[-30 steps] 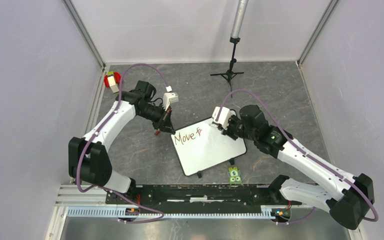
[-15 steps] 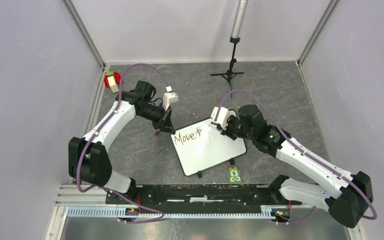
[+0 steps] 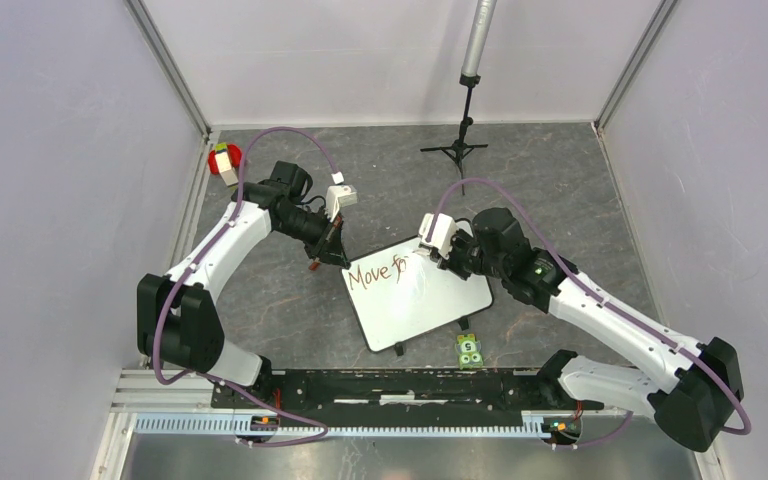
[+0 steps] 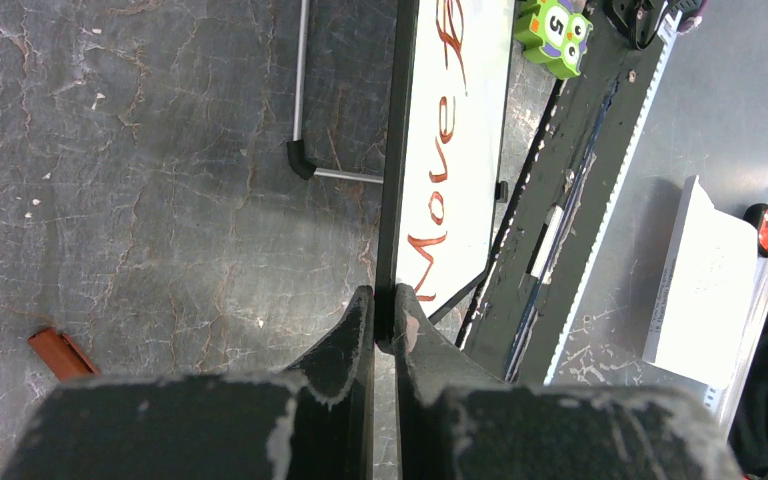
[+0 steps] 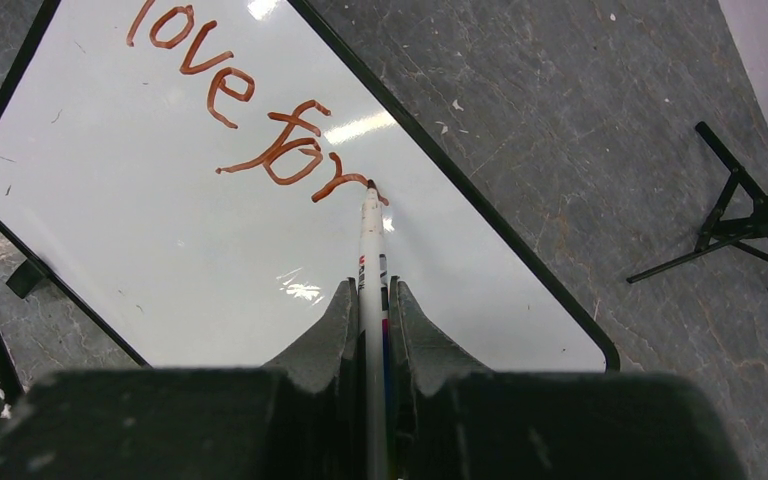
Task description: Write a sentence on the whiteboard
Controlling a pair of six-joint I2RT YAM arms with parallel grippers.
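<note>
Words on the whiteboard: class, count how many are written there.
2. "Move" starts at the whiteboard's left edge; "for" follows it, ending at the marker tip. None looks hidden.

The left claw point(image 4: 384, 300) is pinched closed on the thin black rim of the whiteboard point(image 4: 470, 130) at its near corner. Reddish-brown handwriting point(image 4: 438, 175) reading "Move" runs away along the board, with another word begun beyond it. A green owl block point(image 4: 554, 22) marked 5 sits at the far end. On the grey surface point(image 4: 140, 150), left of the claw, lies a small reddish-brown cap point(image 4: 58, 352).
</note>
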